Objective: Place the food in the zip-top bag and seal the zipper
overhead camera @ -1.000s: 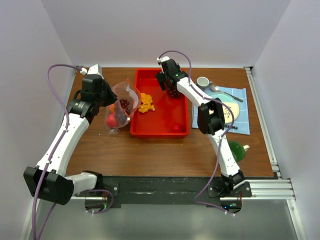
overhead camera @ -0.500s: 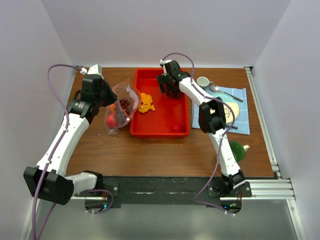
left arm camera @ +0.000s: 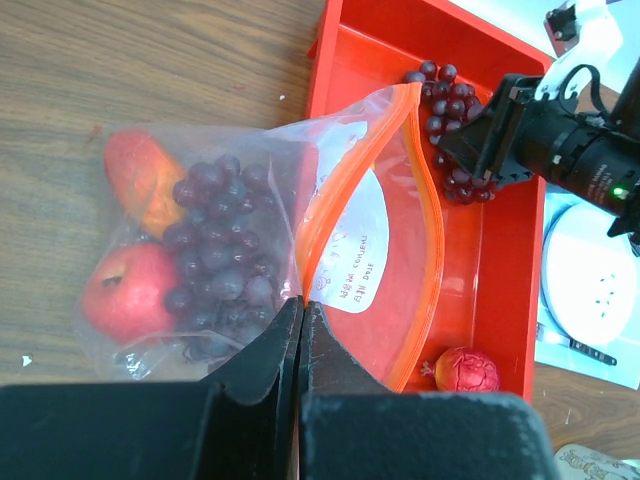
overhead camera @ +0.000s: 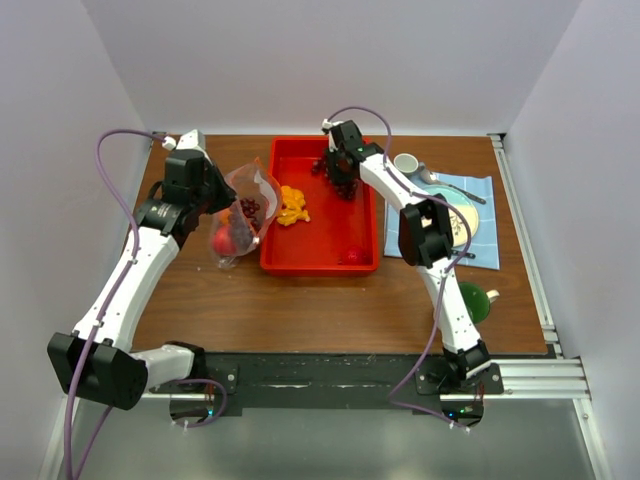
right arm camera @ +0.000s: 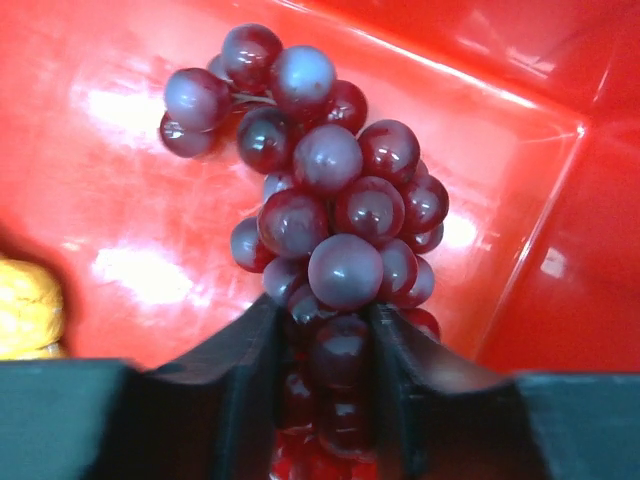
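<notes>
The clear zip-top bag lies on the table left of the red tray, its mouth over the tray's edge. It holds a grape bunch, a red fruit and an orange wedge. My left gripper is shut on the orange-red zipper and keeps the mouth open. At the tray's far end, my right gripper is shut on the lower grapes of a second dark purple grape bunch. A yellow-orange cluster and a round red fruit lie in the tray.
Right of the tray lies a blue cloth with a plate, a spoon and a white cup beside it. A green object sits at the near right. White walls close in the table.
My right gripper came down onto the grape bunch in the tray and its jaws closed from wide open onto the grapes. The left arm and the bag stayed still.
</notes>
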`<move>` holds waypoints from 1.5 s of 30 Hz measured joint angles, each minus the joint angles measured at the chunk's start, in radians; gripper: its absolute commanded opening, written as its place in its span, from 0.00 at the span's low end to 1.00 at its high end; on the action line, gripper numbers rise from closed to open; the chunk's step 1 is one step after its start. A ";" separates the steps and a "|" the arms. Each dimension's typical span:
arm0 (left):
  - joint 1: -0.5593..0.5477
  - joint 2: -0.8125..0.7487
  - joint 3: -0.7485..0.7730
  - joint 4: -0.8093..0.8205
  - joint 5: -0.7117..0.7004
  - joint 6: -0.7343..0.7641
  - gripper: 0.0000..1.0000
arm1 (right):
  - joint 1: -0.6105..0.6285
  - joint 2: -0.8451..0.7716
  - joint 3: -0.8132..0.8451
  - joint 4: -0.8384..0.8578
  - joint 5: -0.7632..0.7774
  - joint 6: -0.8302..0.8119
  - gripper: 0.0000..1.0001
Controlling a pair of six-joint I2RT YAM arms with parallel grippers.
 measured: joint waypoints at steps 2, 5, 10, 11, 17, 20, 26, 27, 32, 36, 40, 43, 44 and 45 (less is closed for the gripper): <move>0.000 0.001 -0.005 0.005 0.001 0.000 0.00 | 0.000 -0.012 -0.003 -0.007 -0.011 0.010 0.24; 0.000 0.005 -0.008 0.014 0.004 0.000 0.00 | 0.000 -0.043 -0.025 -0.024 -0.027 0.033 0.19; 0.000 0.015 -0.010 0.031 0.005 -0.002 0.00 | 0.002 -0.151 -0.071 -0.064 -0.046 0.085 0.15; 0.000 0.017 -0.011 0.035 0.006 -0.002 0.00 | 0.003 -0.180 -0.080 -0.065 -0.049 0.097 0.15; 0.000 0.039 -0.023 0.051 0.015 -0.010 0.00 | 0.005 -0.392 -0.147 -0.063 -0.087 0.158 0.14; 0.000 0.051 -0.024 0.061 0.022 -0.011 0.00 | 0.011 -0.469 -0.165 -0.056 -0.094 0.174 0.14; 0.000 0.065 -0.024 0.083 0.036 -0.020 0.00 | 0.046 -0.591 -0.198 -0.058 -0.142 0.189 0.15; 0.000 0.066 -0.024 0.084 0.039 -0.021 0.00 | 0.057 -0.606 -0.201 -0.061 -0.148 0.189 0.15; 0.000 0.066 -0.024 0.091 0.047 -0.027 0.00 | 0.114 -0.660 -0.217 -0.066 -0.181 0.184 0.15; 0.000 0.072 -0.024 0.093 0.055 -0.027 0.00 | 0.155 -0.692 -0.243 -0.069 -0.217 0.183 0.16; 0.000 0.077 -0.024 0.095 0.064 -0.027 0.00 | 0.187 -0.705 -0.259 -0.076 -0.257 0.183 0.17; 0.000 0.077 -0.024 0.095 0.071 -0.027 0.00 | 0.201 -0.705 -0.262 -0.078 -0.285 0.183 0.17; 0.000 0.077 -0.024 0.095 0.073 -0.027 0.00 | 0.204 -0.705 -0.263 -0.080 -0.297 0.184 0.17; 0.000 0.077 -0.024 0.095 0.074 -0.027 0.00 | 0.207 -0.703 -0.263 -0.080 -0.301 0.184 0.17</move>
